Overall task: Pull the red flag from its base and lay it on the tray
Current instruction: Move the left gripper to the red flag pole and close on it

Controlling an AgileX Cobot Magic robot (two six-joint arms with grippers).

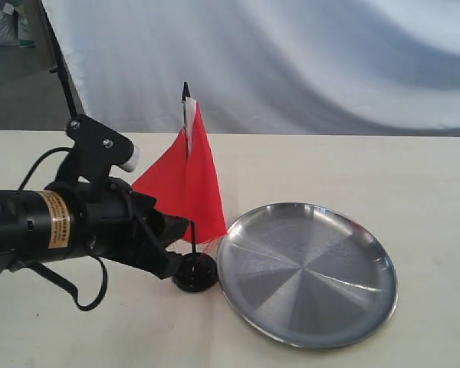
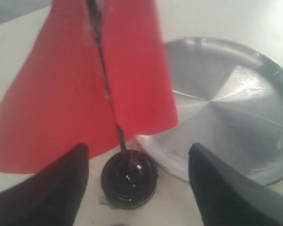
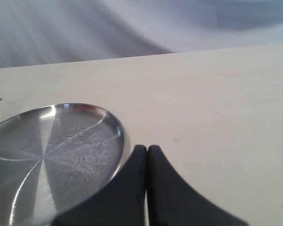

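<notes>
Exterior view: I had the red flag (image 1: 185,188) standing upright in the base (image 1: 195,274), just left of centre, with its cloth drooping in folds around the thin black pole. The base sat on the table (image 1: 414,176) right against the left rim of the tray (image 1: 307,276); I couldn't tell if they touched. The tray lay flat at lower right of centre. My left gripper (image 2: 137,155) reached in low from the left edge, spread wide. On the left wrist view its two black fingers (image 2: 61,188) flanked the base and the foot of the pole, with a gap on either side and gripping nothing. My right gripper (image 3: 147,149) had its fingertips pressed together, well above the table, off to the right of the tray.
</notes>
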